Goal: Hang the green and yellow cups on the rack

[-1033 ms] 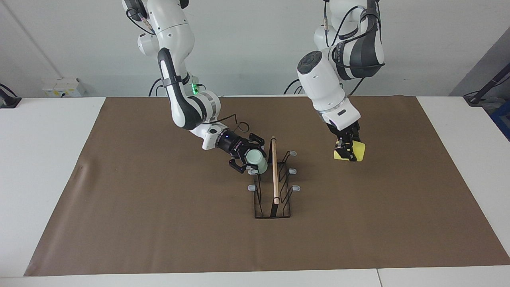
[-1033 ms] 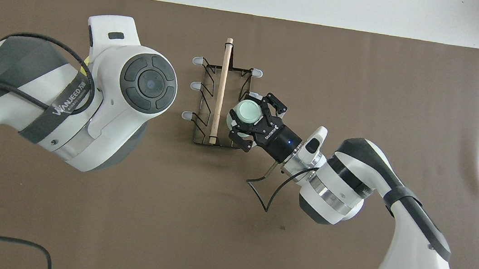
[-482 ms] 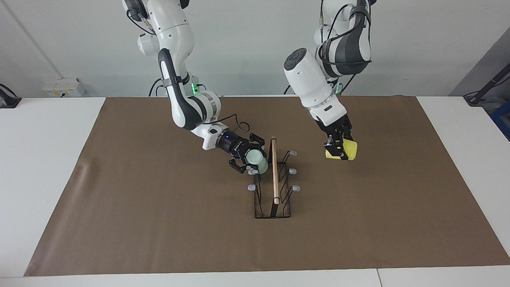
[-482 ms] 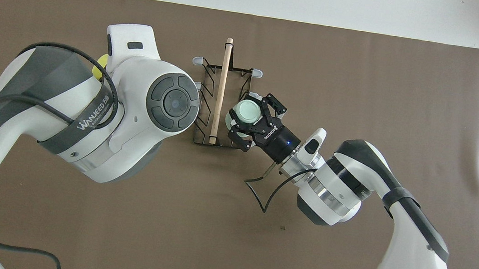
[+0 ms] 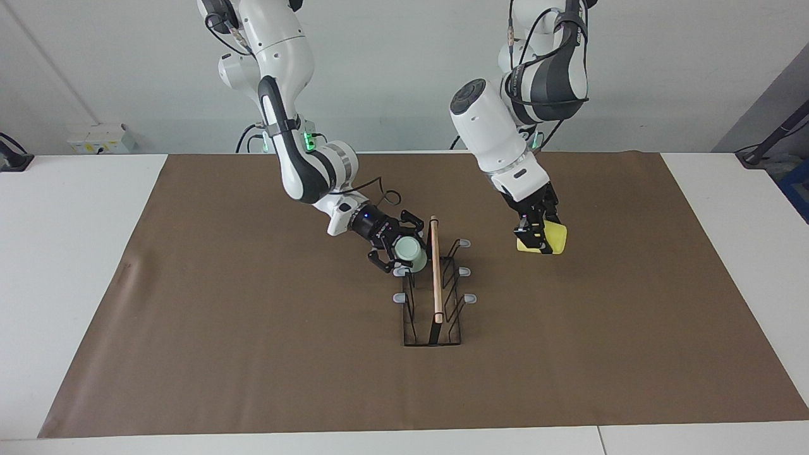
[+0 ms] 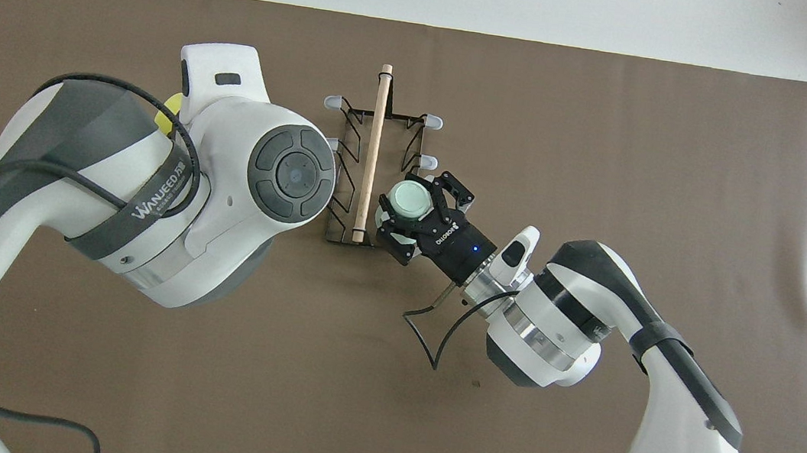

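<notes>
The black wire rack (image 5: 436, 278) with its wooden rod stands mid-mat; it also shows in the overhead view (image 6: 373, 146). My right gripper (image 5: 402, 248) is shut on the pale green cup (image 5: 409, 253), upside down at the prong nearest the robots on the right arm's side. In the overhead view the green cup (image 6: 409, 198) covers that prong, with the right gripper (image 6: 412, 209) around it. My left gripper (image 5: 536, 235) is shut on the yellow cup (image 5: 547, 240), held well above the mat toward the left arm's end. In the overhead view only an edge of the yellow cup (image 6: 170, 112) shows past the arm.
A brown mat (image 5: 253, 354) covers most of the white table (image 5: 69, 253). Five grey-tipped prongs of the rack show bare. The left arm's bulky elbow (image 6: 290, 174) hangs over the rack's side in the overhead view.
The left gripper kept the yellow cup above the mat and carried it slightly toward the rack. The right gripper shifted the green cup slightly at the prong nearest the robots.
</notes>
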